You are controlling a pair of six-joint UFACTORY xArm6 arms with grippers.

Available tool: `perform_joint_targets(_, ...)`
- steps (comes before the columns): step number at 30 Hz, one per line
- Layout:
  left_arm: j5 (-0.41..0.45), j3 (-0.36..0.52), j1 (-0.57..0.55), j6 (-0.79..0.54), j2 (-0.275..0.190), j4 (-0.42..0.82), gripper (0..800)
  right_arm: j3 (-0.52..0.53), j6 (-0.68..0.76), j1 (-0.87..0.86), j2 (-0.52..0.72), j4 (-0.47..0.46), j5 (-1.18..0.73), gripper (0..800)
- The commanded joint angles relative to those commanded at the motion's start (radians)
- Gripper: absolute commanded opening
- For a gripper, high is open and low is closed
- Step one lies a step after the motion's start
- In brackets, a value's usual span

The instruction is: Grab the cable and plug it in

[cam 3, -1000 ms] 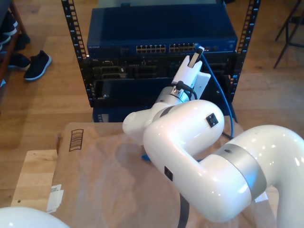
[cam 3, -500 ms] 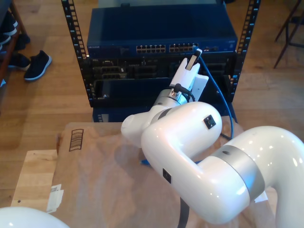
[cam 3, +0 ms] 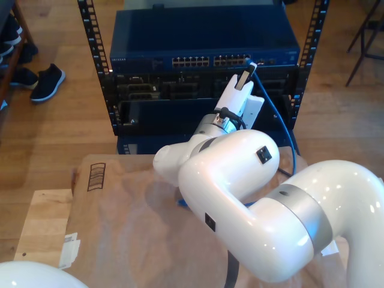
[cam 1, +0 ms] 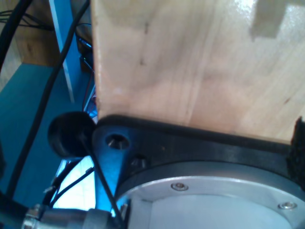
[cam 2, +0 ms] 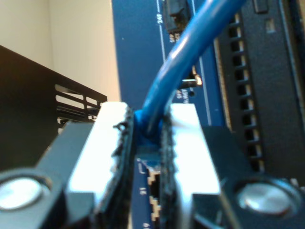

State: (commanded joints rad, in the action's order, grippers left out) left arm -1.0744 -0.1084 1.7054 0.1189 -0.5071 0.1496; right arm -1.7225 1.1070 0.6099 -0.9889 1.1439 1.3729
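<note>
Before a blue rack switch point(cam 3: 204, 42) on wood flooring, the cable point(cam 2: 183, 67) is held clamped in my second gripper point(cam 2: 148, 143) at the port row point(cam 3: 210, 60), where slight misalignment could jam the plug; my first gripper's state cannot be told.
</note>
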Motion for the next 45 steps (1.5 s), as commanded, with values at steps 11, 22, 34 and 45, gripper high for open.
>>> perform_joint_targets(11, 0.000, 0.000, 0.000, 0.000, 0.000, -0.002, 800, -0.035, 0.000, -0.009, -0.021, -0.005, -0.008, 0)
perform_joint_targets(22, 0.000, 0.000, 0.000, 0.000, 0.000, 0.000, 800, -0.035, -0.005, -0.009, -0.012, -0.006, -0.008, 0)
perform_joint_targets(34, 0.000, 0.000, 0.000, 0.000, 0.000, -0.002, 800, -0.038, -0.006, 0.008, -0.015, 0.000, -0.006, 0)
perform_joint_targets(45, 0.000, 0.000, 0.000, 0.000, 0.000, -0.002, 800, -0.055, -0.006, 0.003, -0.028, -0.002, -0.009, 0)
